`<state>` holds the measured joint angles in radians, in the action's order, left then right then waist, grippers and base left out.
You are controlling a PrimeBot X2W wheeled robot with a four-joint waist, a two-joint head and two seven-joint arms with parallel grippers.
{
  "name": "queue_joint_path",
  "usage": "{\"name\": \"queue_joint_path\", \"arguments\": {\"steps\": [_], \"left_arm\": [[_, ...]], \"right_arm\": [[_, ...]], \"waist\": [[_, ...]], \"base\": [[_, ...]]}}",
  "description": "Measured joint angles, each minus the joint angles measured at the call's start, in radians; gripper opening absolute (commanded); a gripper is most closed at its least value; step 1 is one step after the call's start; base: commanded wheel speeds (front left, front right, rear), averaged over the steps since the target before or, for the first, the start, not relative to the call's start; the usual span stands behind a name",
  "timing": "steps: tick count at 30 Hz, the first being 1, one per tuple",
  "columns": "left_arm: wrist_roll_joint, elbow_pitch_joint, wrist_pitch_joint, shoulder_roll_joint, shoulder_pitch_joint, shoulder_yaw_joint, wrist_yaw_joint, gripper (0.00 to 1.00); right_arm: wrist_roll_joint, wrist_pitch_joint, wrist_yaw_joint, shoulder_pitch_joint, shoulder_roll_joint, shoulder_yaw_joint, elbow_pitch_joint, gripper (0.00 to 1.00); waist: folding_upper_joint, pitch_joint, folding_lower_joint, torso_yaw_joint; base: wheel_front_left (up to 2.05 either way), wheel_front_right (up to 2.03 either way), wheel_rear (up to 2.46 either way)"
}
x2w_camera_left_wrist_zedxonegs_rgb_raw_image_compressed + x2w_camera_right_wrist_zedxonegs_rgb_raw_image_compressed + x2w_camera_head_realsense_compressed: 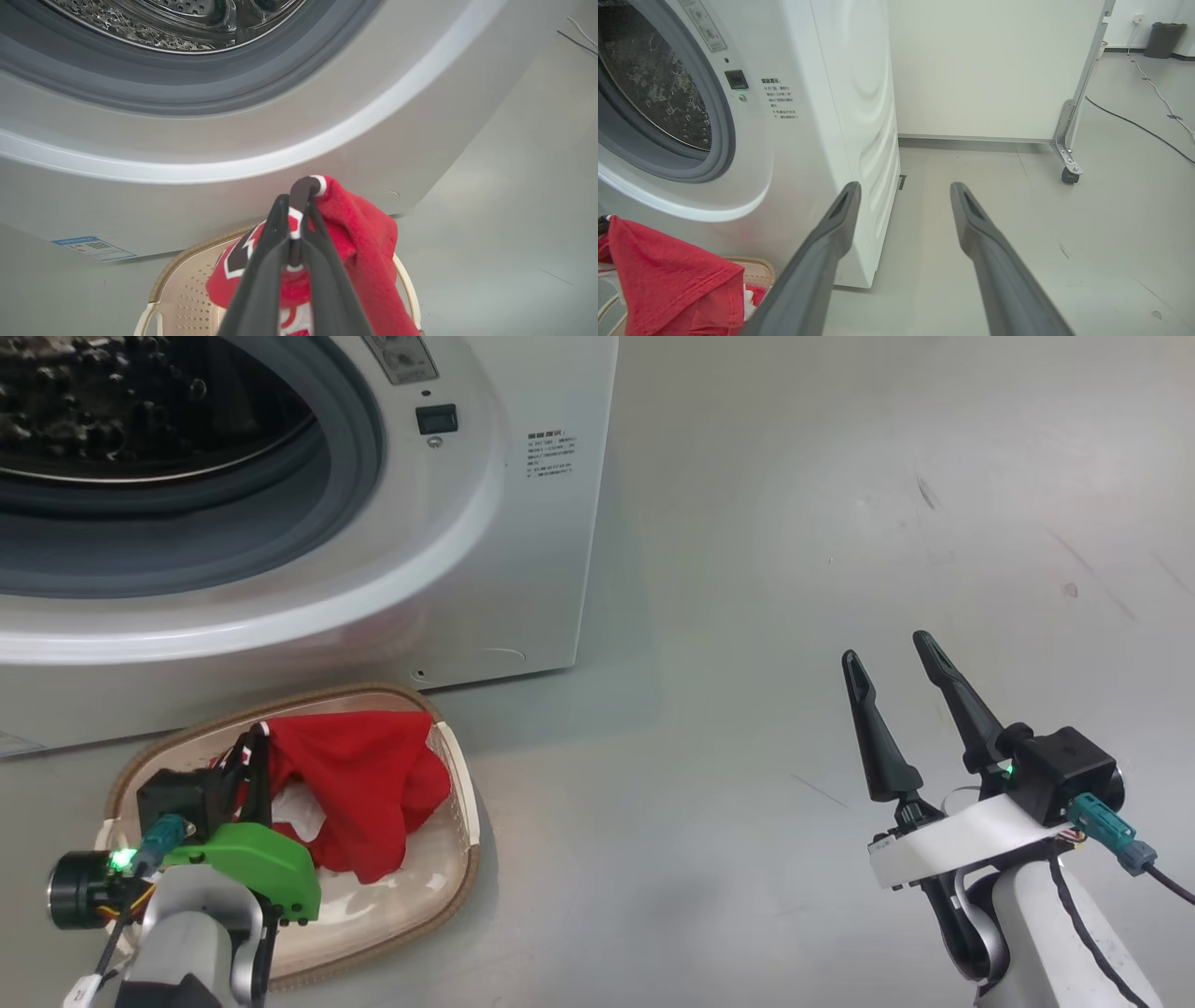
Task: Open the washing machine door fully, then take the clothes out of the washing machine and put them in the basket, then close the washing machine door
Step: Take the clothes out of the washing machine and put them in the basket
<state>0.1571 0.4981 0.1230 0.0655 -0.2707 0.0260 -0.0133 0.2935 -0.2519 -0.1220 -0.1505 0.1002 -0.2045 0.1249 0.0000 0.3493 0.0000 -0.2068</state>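
Observation:
The white washing machine (pixel 523 569) stands at the upper left with its steel drum (pixel 112 401) exposed; the washing machine door is out of view. In front of it on the floor sits the cream basket (pixel 462 821), with red clothes (pixel 373 775) draped into it. My left gripper (pixel 254 747) hangs over the basket, shut on the trimmed edge of a red jersey (pixel 364 242); in the left wrist view that gripper (pixel 295 205) pinches the fabric just below the machine's front. My right gripper (pixel 887 649) is open with nothing between its fingers, over bare floor to the right of the machine (pixel 808 140).
Grey floor (pixel 840 523) stretches to the right of the machine. In the right wrist view a white partition on a caster (pixel 1069 172) stands behind, a black cable (pixel 1134 123) runs across the floor, and a dark bin (pixel 1162 39) sits far back.

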Motion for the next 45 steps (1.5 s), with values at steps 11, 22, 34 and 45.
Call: {"name": "queue_joint_path", "arguments": {"steps": [11, 22, 34, 45], "left_arm": [[-0.01, 0.131, -0.019, 0.032, -0.116, -0.026, 0.028, 0.0], [-0.007, 0.301, -0.035, 0.056, -0.145, -0.059, 0.061, 0.0], [0.038, 0.438, -0.044, 0.048, -0.179, -0.106, 0.081, 0.0], [0.038, 0.505, -0.032, 0.048, -0.218, -0.104, 0.082, 0.0]], "right_arm": [[0.0, 0.0, 0.0, -0.04, 0.003, -0.005, -0.017, 1.0], [0.0, 0.0, 0.0, -0.07, 0.014, 0.009, -0.022, 1.0], [-0.004, 0.0, 0.0, -0.072, 0.02, 0.024, -0.021, 1.0], [-0.005, 0.0, 0.0, -0.075, 0.019, 0.021, -0.02, 1.0]], "waist": [[0.0, 0.117, 0.0, -0.035], [0.0, 0.195, 0.0, -0.053], [0.0, 0.213, 0.0, -0.05], [0.0, 0.215, 0.0, -0.042]], "base": [[0.0, 0.0, 0.0], [0.0, 0.0, 0.0], [0.0, 0.0, 0.0], [0.0, 0.0, 0.0]]}}
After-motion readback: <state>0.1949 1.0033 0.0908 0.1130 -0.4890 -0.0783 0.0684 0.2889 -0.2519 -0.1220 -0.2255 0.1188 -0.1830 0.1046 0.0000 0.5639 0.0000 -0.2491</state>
